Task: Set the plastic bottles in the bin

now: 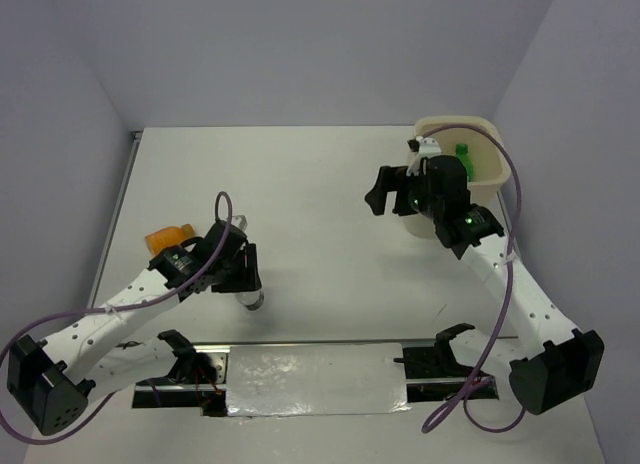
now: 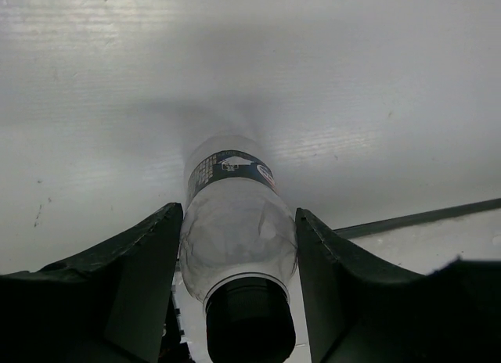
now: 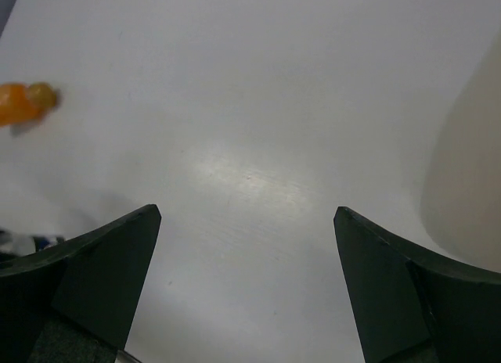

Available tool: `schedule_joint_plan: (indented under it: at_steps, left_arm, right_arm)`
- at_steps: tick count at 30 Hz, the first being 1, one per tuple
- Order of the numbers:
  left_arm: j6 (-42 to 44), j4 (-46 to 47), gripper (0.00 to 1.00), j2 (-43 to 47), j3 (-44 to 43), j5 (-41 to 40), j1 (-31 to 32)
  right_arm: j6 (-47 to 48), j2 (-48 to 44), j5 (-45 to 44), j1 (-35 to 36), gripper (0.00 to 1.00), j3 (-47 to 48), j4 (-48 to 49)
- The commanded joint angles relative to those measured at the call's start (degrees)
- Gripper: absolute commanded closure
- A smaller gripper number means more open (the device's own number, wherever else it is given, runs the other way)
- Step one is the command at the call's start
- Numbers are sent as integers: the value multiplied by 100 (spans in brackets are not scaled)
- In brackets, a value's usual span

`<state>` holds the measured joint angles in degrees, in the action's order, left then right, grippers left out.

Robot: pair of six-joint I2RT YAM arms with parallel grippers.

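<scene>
Top external: fixed, high, behind the arm bases, tilted down and forward. It takes in the whole tabletop [image 1: 320, 184], both arms, and the bin [image 1: 480, 149] at far right.

Left wrist: mounted on the left hand [image 2: 236, 214], very near. It looks along the fingers at the dark-capped bottle [image 2: 235, 238] between them, with tabletop behind.

Right wrist: mounted on the right hand [image 3: 247, 212], farther off the tabletop. It faces down and across toward the left side.

Shared: the orange bottle [image 3: 22, 103] and the bin wall show in the right wrist and top views. The dark-capped bottle shows in the left wrist and top views.
</scene>
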<state>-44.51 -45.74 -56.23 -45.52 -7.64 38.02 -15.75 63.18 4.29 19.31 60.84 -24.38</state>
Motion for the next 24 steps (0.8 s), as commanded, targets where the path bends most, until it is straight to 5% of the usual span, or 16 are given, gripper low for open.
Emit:
schedule_joint_plan:
  at_steps: [1,2,4,10,14,24]
  left_arm:
    - [346,661,85,165,-229,324,12]
    - [529,793,95,147,-412,446,12]
    - [724,1337,99,51,-563,657,12]
    - [1436,2551,100,-441,-1012,2344,12]
    - [1673,2886,100,-801,-1187,3241,12]
    - [1735,3422,96,-609,-1152,3638,127]
  right_arm:
    - [1209,-420,1649,195,0,-361,925]
    - [1475,-438,2141,474,0,-493,935]
    - [2482,-455,2347,879,0,-590,865]
    - [3981,-429,3208,1813,0,-1056,707]
    - [4202,-175,3578,2076,0,-1144,926]
    - [4221,493,4237,2349,0,-1101,1786]
